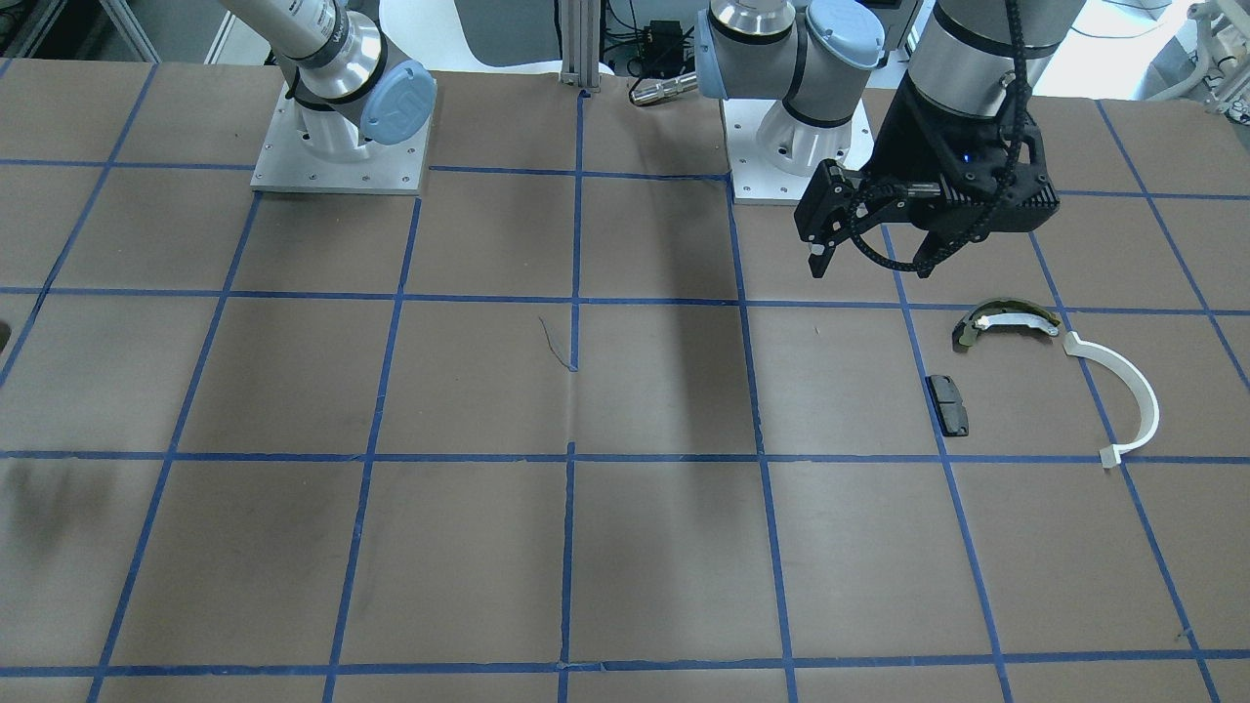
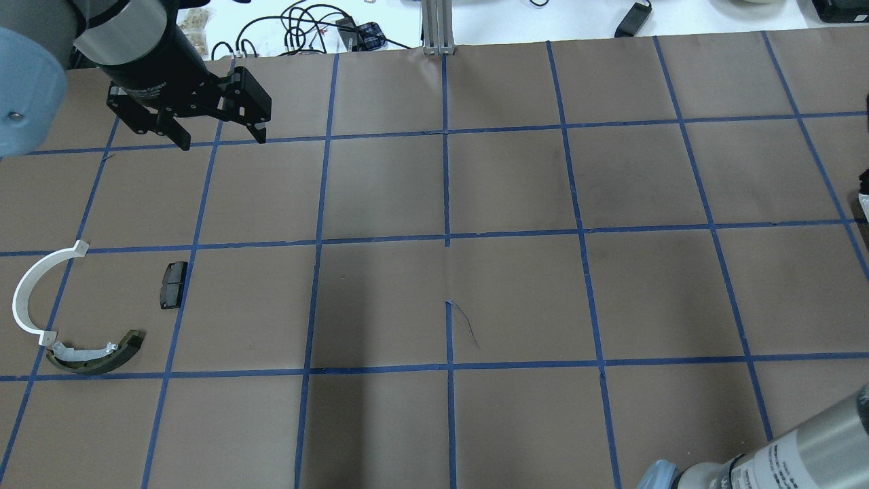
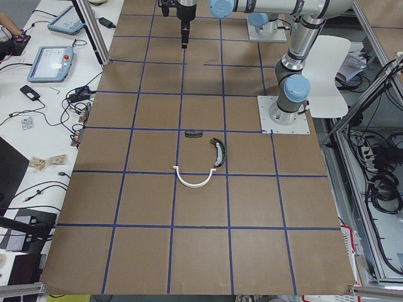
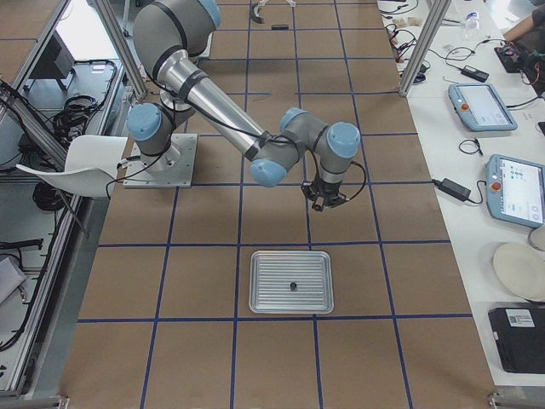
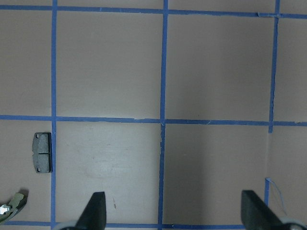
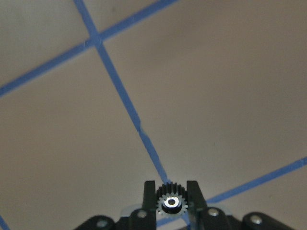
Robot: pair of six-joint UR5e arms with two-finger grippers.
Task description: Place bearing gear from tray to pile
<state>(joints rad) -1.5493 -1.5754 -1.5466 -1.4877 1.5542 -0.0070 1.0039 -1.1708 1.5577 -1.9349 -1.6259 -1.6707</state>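
My right gripper (image 6: 171, 191) is shut on a small black toothed bearing gear (image 6: 170, 202) and holds it above the brown table over a blue tape line. In the exterior right view it (image 4: 324, 200) hangs a little beyond the metal tray (image 4: 264, 294), on the pile's side. The pile lies near the left arm: a white plastic arc (image 2: 27, 285), an olive curved shoe (image 2: 95, 356) and a small black pad (image 2: 172, 284). My left gripper (image 2: 223, 141) is open and empty, raised on the far side of the pile.
A small dark part (image 4: 292, 285) lies in the middle of the tray. The arm base plates (image 1: 337, 161) stand at the robot's edge of the table. Tablets and cables lie on the side bench (image 4: 485, 102).
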